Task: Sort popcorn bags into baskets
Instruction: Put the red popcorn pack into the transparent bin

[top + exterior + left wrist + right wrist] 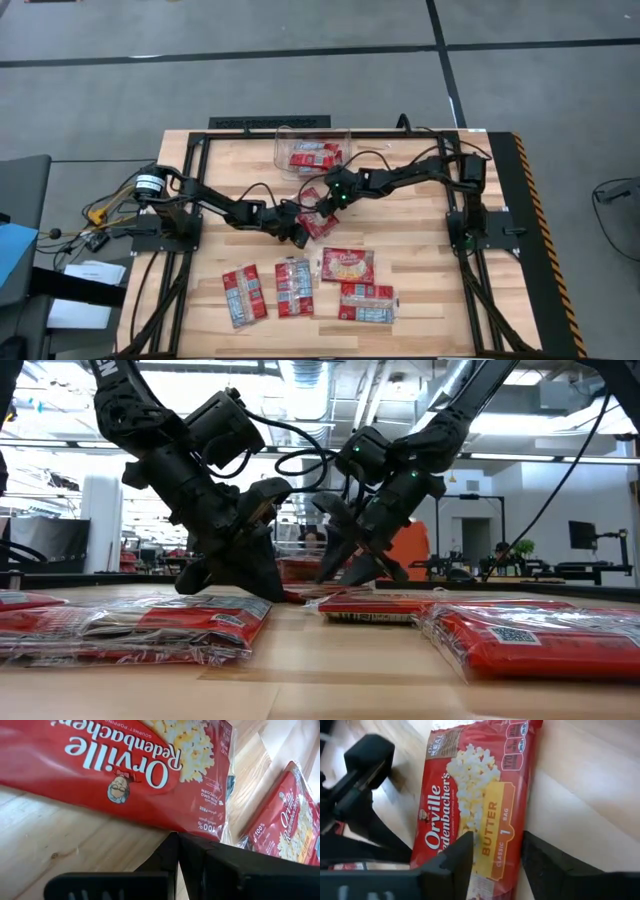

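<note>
A red popcorn bag (pixel 320 225) (pixel 125 765) (pixel 470 795) lies flat on the table's middle, between both grippers. My left gripper (pixel 301 234) (pixel 268 592) (pixel 177 837) is shut, low on the wood, with its tips at the bag's left side. My right gripper (pixel 328 205) (pixel 355 572) (pixel 498 839) is open and slants down from the far right. One finger stands over the bag's end and the other over the wood beside it. I see no touch. The clear basket (pixel 285 150) at the far edge holds two bags (pixel 313 157). My left gripper's shut fingertips (pixel 172 842) meet the bag's long edge (pixel 165 822), coming low and slanting from the table's left. The bag lies flat on the wood. Whether any wrapper film is pinched between the fingers, I cannot tell.
Several more bags lie flat toward the near edge: two side by side (pixel 243 295) (pixel 294 288), one (pixel 347 265) just near of the grippers and one (pixel 366 302) beside it. Bare wood lies to the left and right. Black frame rails border the tabletop.
</note>
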Robot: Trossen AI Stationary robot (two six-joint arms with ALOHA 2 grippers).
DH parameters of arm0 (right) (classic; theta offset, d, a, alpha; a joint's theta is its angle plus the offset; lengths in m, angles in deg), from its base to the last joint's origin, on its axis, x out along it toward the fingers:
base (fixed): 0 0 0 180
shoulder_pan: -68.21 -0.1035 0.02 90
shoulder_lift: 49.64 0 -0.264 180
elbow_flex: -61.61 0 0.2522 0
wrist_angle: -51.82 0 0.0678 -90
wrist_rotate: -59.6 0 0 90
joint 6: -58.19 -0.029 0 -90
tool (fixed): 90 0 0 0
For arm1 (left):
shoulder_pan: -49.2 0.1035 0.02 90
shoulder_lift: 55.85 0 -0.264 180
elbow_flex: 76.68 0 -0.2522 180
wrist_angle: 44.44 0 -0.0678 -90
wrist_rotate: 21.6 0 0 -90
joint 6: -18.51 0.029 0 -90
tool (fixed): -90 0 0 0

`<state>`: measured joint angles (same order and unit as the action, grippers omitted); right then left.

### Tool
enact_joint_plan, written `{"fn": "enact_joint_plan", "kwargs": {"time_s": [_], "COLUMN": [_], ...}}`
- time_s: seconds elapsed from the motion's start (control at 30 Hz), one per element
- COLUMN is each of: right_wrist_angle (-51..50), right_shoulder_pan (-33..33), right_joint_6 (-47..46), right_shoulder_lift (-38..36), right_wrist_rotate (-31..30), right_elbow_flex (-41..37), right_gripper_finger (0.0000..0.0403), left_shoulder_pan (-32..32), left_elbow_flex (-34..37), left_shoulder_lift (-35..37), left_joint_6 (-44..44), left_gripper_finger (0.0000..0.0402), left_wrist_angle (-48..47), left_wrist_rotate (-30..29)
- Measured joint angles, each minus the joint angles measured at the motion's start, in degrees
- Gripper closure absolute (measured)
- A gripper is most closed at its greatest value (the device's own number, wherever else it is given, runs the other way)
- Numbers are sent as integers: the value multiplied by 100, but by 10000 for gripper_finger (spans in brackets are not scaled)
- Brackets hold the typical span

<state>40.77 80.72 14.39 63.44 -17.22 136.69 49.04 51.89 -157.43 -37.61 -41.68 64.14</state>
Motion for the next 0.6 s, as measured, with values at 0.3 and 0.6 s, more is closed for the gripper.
{"fn": "enact_joint_plan", "kwargs": {"time_s": [0.3,0.6], "right_wrist_angle": [27,-167], "right_shoulder_pan": [-50,-85], "right_joint_6": [188,209], "right_shoulder_lift": [83,-83], "right_wrist_rotate": [216,408], "right_elbow_flex": [0,-17], "right_gripper_finger": [300,391], "left_shoulder_pan": [0,7], "left_elbow_flex": [7,15], "left_shoulder_lift": [-2,142], "left_joint_6": [4,105], "left_gripper_finger": [401,401], "left_wrist_angle": [7,-62], "left_wrist_rotate": [-38,353]}}
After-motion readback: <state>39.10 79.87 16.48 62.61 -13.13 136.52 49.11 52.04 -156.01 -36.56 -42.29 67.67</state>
